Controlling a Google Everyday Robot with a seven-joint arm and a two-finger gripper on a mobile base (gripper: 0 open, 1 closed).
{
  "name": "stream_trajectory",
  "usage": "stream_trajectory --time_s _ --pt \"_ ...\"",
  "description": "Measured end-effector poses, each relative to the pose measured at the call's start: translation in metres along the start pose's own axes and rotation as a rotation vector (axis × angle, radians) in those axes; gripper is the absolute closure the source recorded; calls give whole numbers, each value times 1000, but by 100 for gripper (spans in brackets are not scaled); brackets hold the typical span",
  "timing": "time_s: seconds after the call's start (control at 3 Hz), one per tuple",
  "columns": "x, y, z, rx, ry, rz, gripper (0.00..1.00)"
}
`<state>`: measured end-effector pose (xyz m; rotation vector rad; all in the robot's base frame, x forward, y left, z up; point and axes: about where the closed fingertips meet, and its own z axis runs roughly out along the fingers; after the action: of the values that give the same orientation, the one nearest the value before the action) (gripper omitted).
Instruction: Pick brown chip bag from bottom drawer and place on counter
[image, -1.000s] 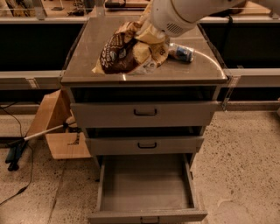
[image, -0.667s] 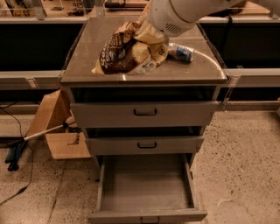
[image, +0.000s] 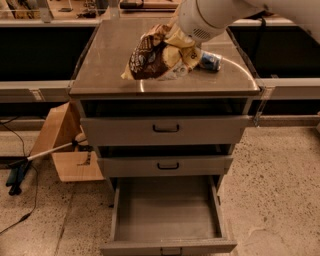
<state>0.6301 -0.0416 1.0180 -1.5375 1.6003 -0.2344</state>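
Note:
The brown chip bag (image: 150, 59), dark brown with cream-yellow edges, is held in my gripper above the counter (image: 107, 55) near its middle, crumpled and leaning to the left. My gripper (image: 178, 44) is right at the bag's upper right side, mostly hidden by the bag's folds, at the end of the white arm (image: 205, 17) that comes in from the top right. The bottom drawer (image: 165, 212) is pulled fully out below, and its plain grey inside has nothing in it.
A small blue-and-silver can (image: 210, 61) lies on the counter just right of the bag. The two upper drawers (image: 166, 129) with black handles are slightly ajar. A cardboard box (image: 65, 147) and a cable lie on the floor to the left.
The bag and gripper have shifted slightly to the right above the counter. Nothing else has moved.

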Motion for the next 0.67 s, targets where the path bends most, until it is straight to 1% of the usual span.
stream_trajectory --time_s 0.33,0.67 --pt "31 -13 22 13 48 32 100" --pt "46 -19 37 4 66 46 100"
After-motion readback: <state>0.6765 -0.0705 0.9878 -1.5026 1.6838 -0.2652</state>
